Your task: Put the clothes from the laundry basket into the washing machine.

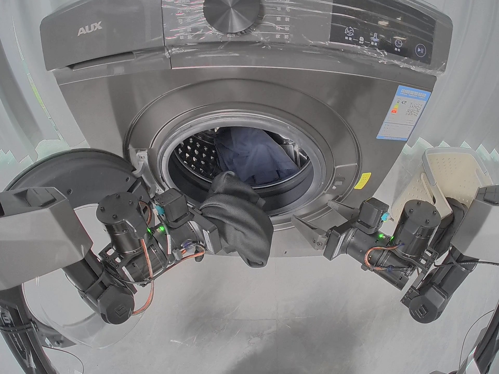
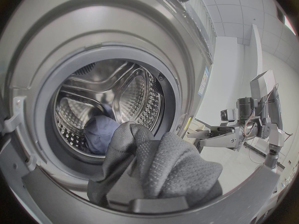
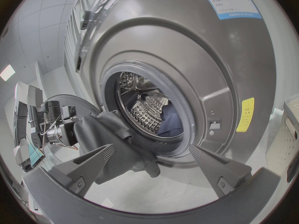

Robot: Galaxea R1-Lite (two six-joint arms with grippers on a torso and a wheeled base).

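black garment at the mouth of the washing machine

the left tool (image 1: 209, 233) is clamped on a black garment (image 1: 240, 223), just in front of the lower rim of the washing machine's (image 1: 104, 105) round opening. the top of the cloth reaches over the rim toward the drum (image 1: 200, 154), and the rest hangs down in front of the machine, below the opening. a dark blue garment (image 1: 255, 154) lies inside the drum, toward the back. the door (image 1: 73, 177) stands swung open on the robot's left. the right tool (image 1: 320, 219) is low in front of the machine on the robot's right, its fingers apart and holding nothing. the pale laundry basket (image 1: 452, 172) stands to the right of the machine, behind the right arm.
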